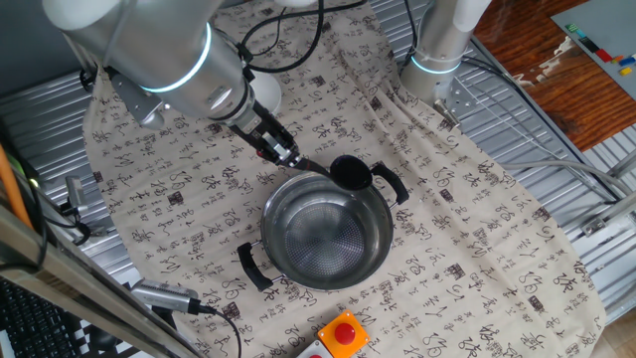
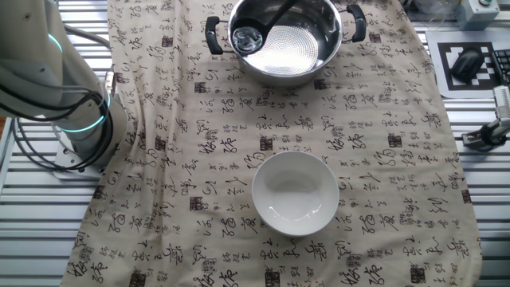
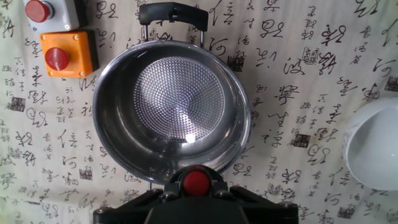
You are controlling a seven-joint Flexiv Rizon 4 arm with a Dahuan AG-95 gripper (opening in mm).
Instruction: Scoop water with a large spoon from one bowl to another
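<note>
My gripper (image 1: 281, 151) is shut on the thin black handle of the large spoon. The spoon's round black scoop (image 1: 348, 171) sits at the far rim of the steel pot (image 1: 328, 239). In the other fixed view the scoop (image 2: 247, 37) is above the pot (image 2: 311, 48) by its left rim, with shiny water in it. In the hand view the handle's red tip (image 3: 196, 182) shows end-on between the jaws of my gripper (image 3: 196, 190), above the pot (image 3: 171, 102). The small white bowl (image 2: 295, 194) stands apart from the pot and shows at the right edge of the hand view (image 3: 376, 146).
A printed cloth (image 2: 175, 159) covers the table. An orange box with a red button (image 3: 62, 55) and a grey one (image 3: 46, 12) lie beside the pot. A second arm's base (image 1: 437, 50) stands at the back. Cables run along the table edges.
</note>
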